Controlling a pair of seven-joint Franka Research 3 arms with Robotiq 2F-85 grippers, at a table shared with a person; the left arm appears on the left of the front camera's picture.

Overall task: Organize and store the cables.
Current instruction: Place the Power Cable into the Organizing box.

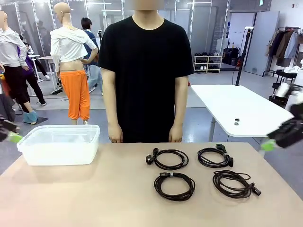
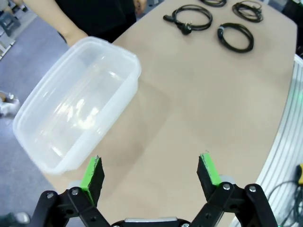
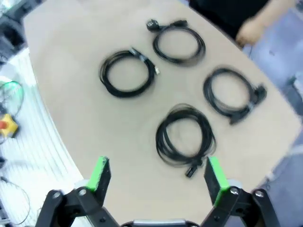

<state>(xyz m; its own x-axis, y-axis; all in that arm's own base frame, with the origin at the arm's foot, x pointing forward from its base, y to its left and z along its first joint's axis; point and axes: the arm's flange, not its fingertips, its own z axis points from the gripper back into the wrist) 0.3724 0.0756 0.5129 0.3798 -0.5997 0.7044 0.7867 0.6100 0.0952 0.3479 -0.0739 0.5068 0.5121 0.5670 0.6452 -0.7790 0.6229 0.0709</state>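
L gripper [image 2: 150, 171]: fingers wide apart, empty, tilted down over table [image 2: 203, 104] | clear bin [image 2: 134, 66] just ahead, past one finger | R gripper [image 3: 157, 174]: wide apart, empty, pointing down at tabletop | cables [image 3: 185, 135]: four coils, nearest just beyond its fingertips, rest farther ahead

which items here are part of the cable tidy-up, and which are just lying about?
Job in hand:
far-left cable coil, far-right cable coil, near-left cable coil, near-right cable coil; clear plastic bin, probably where they get stored.

Lying about:
small dark object on the white table in the background.
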